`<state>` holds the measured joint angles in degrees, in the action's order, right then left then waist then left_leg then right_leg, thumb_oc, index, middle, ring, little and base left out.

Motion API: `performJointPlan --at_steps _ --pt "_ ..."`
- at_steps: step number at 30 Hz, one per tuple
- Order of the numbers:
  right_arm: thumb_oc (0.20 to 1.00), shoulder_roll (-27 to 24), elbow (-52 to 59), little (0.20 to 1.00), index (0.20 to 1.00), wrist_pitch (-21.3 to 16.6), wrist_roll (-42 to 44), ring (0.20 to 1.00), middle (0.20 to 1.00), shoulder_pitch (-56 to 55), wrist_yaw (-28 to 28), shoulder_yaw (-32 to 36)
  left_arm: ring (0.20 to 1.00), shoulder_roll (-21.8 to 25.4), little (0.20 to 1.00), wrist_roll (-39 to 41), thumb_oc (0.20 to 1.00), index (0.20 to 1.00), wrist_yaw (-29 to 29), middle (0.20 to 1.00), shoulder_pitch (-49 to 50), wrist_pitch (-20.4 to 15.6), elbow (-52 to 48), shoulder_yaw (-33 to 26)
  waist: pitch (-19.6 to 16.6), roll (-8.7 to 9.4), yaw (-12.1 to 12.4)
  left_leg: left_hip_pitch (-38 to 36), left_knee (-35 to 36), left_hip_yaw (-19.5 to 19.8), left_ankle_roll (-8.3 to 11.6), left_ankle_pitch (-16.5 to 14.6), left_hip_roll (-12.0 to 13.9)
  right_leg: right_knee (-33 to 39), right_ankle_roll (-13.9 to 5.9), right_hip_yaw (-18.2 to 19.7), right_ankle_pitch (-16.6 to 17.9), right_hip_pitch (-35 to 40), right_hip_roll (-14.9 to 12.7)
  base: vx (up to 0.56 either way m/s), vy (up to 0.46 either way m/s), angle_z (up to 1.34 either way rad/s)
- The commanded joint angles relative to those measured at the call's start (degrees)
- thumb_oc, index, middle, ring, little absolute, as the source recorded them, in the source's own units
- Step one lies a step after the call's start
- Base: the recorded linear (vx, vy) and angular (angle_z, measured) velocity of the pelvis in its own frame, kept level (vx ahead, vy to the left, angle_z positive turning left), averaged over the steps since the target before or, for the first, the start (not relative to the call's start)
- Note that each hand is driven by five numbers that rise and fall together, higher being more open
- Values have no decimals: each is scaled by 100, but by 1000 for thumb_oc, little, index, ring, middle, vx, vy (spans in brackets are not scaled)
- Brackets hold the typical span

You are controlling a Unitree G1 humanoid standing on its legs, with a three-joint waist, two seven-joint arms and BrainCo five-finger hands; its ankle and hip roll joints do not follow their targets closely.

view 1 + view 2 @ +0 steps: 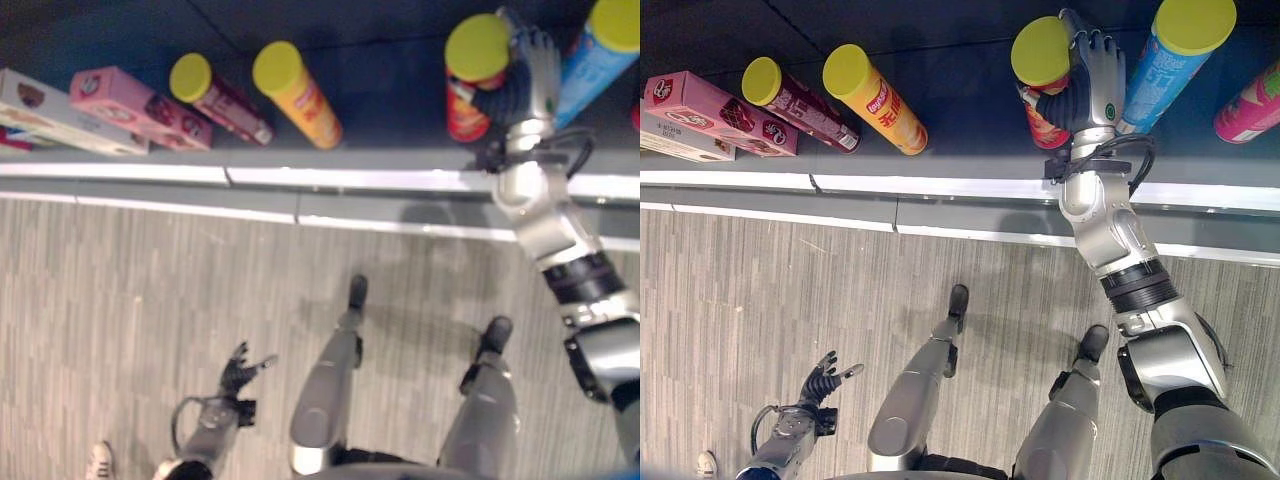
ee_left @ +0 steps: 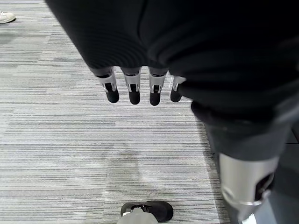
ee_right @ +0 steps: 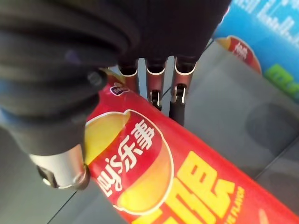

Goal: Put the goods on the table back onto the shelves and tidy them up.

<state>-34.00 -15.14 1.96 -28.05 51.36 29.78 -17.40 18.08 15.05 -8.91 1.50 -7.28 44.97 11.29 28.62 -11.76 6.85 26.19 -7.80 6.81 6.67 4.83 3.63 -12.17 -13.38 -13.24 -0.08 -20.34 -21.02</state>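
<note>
A red chip can point(image 1: 1043, 122) with a yellow lid stands on the dark shelf point(image 1: 960, 130), right of the middle. My right hand point(image 1: 1096, 72) reaches up to it and is shut on its side just under the lid. In the right wrist view the red can point(image 3: 154, 163) lies between the fingers point(image 3: 156, 88) and the thumb. My left hand point(image 1: 241, 374) hangs low over the carpet, away from the shelf, and its fingers point(image 2: 134, 88) are straight and hold nothing.
Right of the held can stands a blue can point(image 1: 1170, 60), then a pink pack point(image 1: 1250, 105). To its left stand an orange can point(image 1: 875, 100), a maroon can point(image 1: 800, 105), a pink box point(image 1: 715, 112) and a white box point(image 1: 50, 120). A person's shoe point(image 1: 98, 460) is at bottom left.
</note>
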Motion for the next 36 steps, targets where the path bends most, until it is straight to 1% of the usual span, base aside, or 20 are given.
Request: performJointPlan --at_steps 1,13,14,21,29,30,36 --pt "200 -110 543 200 200 -265 97 200 200 497 215 69 1000 312 1000 132 1000 1000 -162 1000 -124 13 68 196 -116 -80 155 -293 483 62 58 -170 116 -517 333 582 -202 -464 128 0 0 0" --pt "200 66 283 200 200 -287 306 200 200 459 163 -44 1000 296 1000 127 1000 1000 -181 1000 -108 16 17 243 -107 -76 149 -324 568 33 78 -145 152 -439 326 580 -172 -464 158 0 0 0" --pt "200 91 293 200 200 -296 327 200 200 457 149 -57 1000 292 1000 129 1000 1000 -179 1000 -108 18 17 254 -91 -66 143 -358 574 27 83 -170 154 -451 327 588 -212 -441 162 0 0 0" --pt "200 233 371 200 200 -355 501 200 200 352 64 -81 1000 274 1000 136 1000 1000 -194 1000 -137 36 34 275 -117 -37 132 -363 623 13 83 -139 169 -371 322 585 -154 -424 179 0 0 0" --pt "200 258 312 200 200 -366 516 200 200 358 -28 -183 1000 279 1000 138 1000 1000 -203 1000 -153 34 37 261 -131 -8 125 -372 644 -2 85 -136 176 -311 318 577 -123 -413 188 0 0 0" --pt "1000 255 291 1000 1000 -356 503 1000 1000 362 -44 -203 1000 281 1000 132 1000 1000 -199 1000 -152 30 38 260 -132 -5 122 -375 650 -4 87 -134 176 -310 317 580 -123 -418 190 0 0 0" --pt "1000 193 254 1000 1000 -374 562 1000 1000 401 -98 -248 1000 272 1000 102 1000 1000 -181 1000 -133 44 93 256 -150 22 118 -410 703 -30 93 -120 179 -260 319 595 -101 -397 196 0 0 0"
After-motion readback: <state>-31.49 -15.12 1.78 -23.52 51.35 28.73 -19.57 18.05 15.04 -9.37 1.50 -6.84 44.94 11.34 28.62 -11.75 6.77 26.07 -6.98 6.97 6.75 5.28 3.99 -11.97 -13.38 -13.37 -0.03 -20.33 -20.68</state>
